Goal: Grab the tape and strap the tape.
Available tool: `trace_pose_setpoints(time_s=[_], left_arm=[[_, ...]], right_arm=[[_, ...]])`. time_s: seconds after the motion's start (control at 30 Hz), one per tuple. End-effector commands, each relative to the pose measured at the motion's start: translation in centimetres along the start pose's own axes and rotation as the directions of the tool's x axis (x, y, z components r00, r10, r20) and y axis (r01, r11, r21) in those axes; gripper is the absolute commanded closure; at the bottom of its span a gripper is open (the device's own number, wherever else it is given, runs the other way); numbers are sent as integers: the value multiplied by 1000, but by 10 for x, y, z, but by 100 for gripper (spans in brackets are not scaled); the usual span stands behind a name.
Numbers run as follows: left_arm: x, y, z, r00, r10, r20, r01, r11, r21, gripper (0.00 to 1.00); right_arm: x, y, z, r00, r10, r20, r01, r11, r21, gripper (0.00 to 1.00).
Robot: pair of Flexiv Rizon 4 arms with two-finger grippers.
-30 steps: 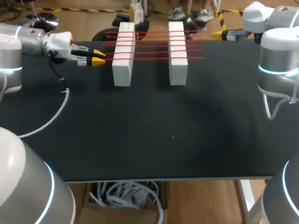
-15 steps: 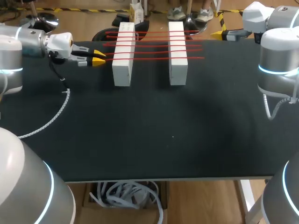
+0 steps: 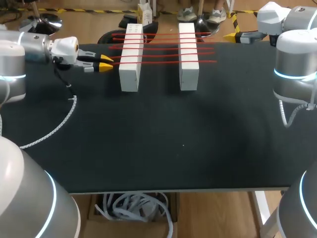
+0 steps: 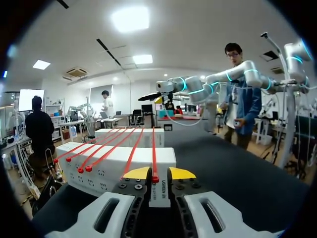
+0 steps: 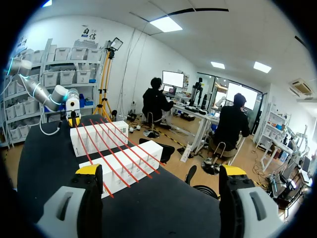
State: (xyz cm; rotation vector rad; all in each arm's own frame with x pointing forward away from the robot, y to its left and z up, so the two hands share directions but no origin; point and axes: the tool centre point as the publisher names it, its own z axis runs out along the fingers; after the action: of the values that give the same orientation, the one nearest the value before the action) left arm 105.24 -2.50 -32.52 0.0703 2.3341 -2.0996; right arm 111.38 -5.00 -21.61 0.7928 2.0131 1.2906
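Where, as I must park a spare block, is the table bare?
The wide near stretch of black table, from the coiled white cable to the right edge, is bare. Crowded: the far strip, where red tapes span two white blocks beside the left gripper.

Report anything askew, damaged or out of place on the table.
Nothing stands out: the six red straps lie straight across both white blocks, and the left hand sits at the end of the nearest strap.

A matte black table (image 3: pixel 183 163) (flat, unpatterned) spans the view.
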Motion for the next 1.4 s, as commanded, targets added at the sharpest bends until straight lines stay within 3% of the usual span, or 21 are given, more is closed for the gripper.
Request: trace_pose_setpoints(time_s=[0.03,0.8,0.97,1.13,1.3,1.4], left_arm=[[-2,4,0,1000,2,-7,-2,1000,9,83],[-4,4,-4,1000,5,9,-5,1000,18,85],[-3,3,-1,1000,6,7,-6,1000,24,93],[-1,4,-1,1000,3,5,-3,1000,23,82],[0,4,-2,1000,2,9,-2,1000,21,82],[1,4,-3,1000,2,12,-2,1000,21,89]], right_arm=[[0,0,0,1000,0,0,0,1000,0,0],[0,0,0,1000,0,0,0,1000,0,0],[0,0,0,1000,0,0,0,1000,0,0],[0,0,0,1000,0,0,0,1000,0,0],[0,0,0,1000,0,0,0,1000,0,0],[0,0,0,1000,0,0,0,1000,0,0]])
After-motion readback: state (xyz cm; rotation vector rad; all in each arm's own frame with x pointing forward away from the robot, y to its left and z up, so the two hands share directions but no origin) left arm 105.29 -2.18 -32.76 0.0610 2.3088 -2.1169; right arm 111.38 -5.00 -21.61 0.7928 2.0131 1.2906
